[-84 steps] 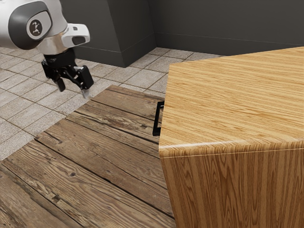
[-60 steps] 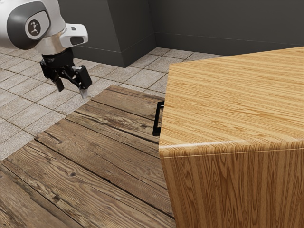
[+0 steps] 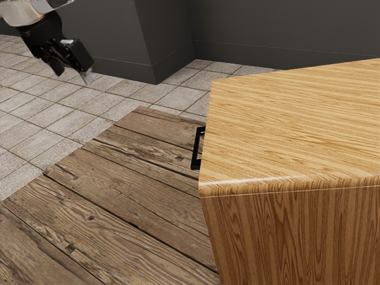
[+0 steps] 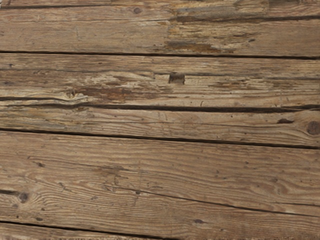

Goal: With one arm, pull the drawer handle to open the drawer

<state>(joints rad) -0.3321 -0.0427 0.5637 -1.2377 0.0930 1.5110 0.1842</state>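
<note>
Gripper (image 3: 73,71) spread, empty | we have risen toward the exterior view's upper left (farther from handle (image 3: 198,148)) | handle untouched — reach yet to begin

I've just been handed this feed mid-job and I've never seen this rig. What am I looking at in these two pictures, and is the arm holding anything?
The wide picture comes from a camera beside the table. At its upper left hangs the robot arm's black two-finger gripper, with its fingers apart and holding nothing. On the plank tabletop stands a light wooden cabinet. The small black handle on the side facing the arm belongs to the drawer, and the gripper is well away from it. The other picture comes from a camera on the arm's hand and looks onto weathered boards.
</note>
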